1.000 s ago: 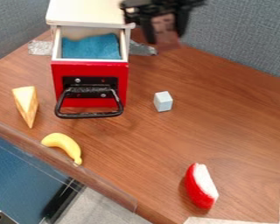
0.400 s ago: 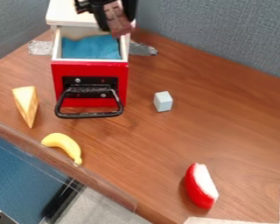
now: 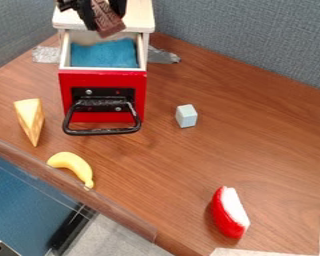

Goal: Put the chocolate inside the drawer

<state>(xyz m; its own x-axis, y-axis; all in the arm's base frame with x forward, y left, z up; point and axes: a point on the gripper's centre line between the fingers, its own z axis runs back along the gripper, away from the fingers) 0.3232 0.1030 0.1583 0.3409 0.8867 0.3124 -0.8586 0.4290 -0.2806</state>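
Note:
At the top edge of the camera view, my black gripper (image 3: 105, 17) is shut on the brown chocolate bar (image 3: 107, 21), which tilts between its fingers. Both are above the back part of the drawer (image 3: 102, 72), over the front edge of the cabinet's pale top. The drawer stands pulled out, with a red front, a black handle and a blue cloth (image 3: 104, 54) inside. The chocolate's lower end hangs just behind the cloth in the view.
A cheese wedge (image 3: 30, 119) and a banana (image 3: 72, 166) lie left and front-left of the table (image 3: 156, 175). A pale block (image 3: 186, 115) sits right of the drawer, and a red-and-white wedge (image 3: 229, 212) lies front right. Grey partitions (image 3: 256, 40) stand behind.
The gripper has moved left with the chocolate, from right of the cabinet to above the open drawer's back part. The drawer and the objects on the table have stayed put.

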